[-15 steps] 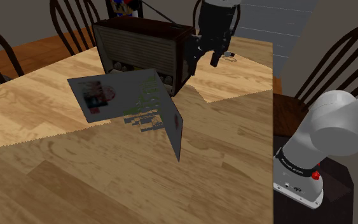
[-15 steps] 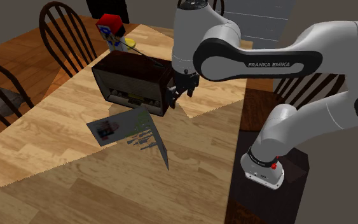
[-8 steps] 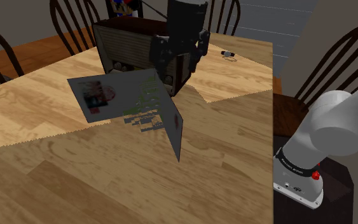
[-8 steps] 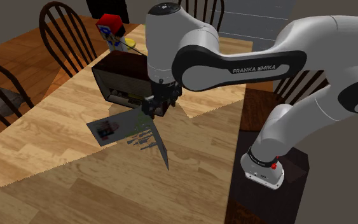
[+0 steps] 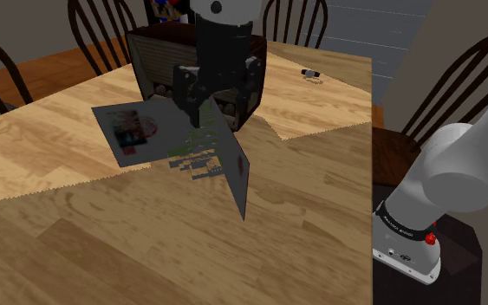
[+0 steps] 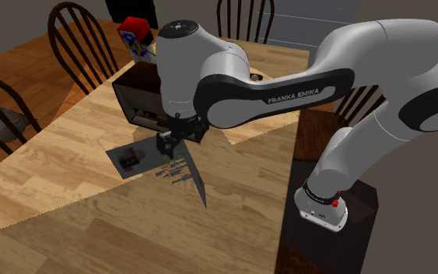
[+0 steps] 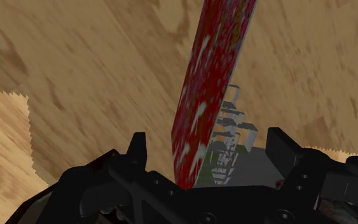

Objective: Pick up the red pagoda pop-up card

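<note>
The pop-up card point(image 5: 138, 130) stands open on the wooden table point(image 5: 129, 243). One grey leaf with a red picture and the other leaf point(image 5: 236, 169) both stand upright, with small pop-up shapes between them. My gripper point(image 5: 205, 111) hangs just above the top of the fold, in front of the radio. In the second exterior view the gripper point(image 6: 166, 145) is right over the card point(image 6: 135, 159). In the wrist view the card's red leaf point(image 7: 212, 76) rises edge-on between the fingers of the gripper point(image 7: 209, 153), which are open and not touching it.
A dark old radio point(image 5: 164, 54) stands just behind the card. A small object point(image 5: 311, 74) lies near the table's far corner, and a red and blue toy point(image 6: 135, 35) stands behind the radio. Dark wooden chairs point(image 6: 77, 39) surround the table. My stand point(image 5: 406, 251) is at the lower right.
The gripper has swung from above the radio's right end toward the shoulder view's left and come down over the card's fold. The card has not moved.
</note>
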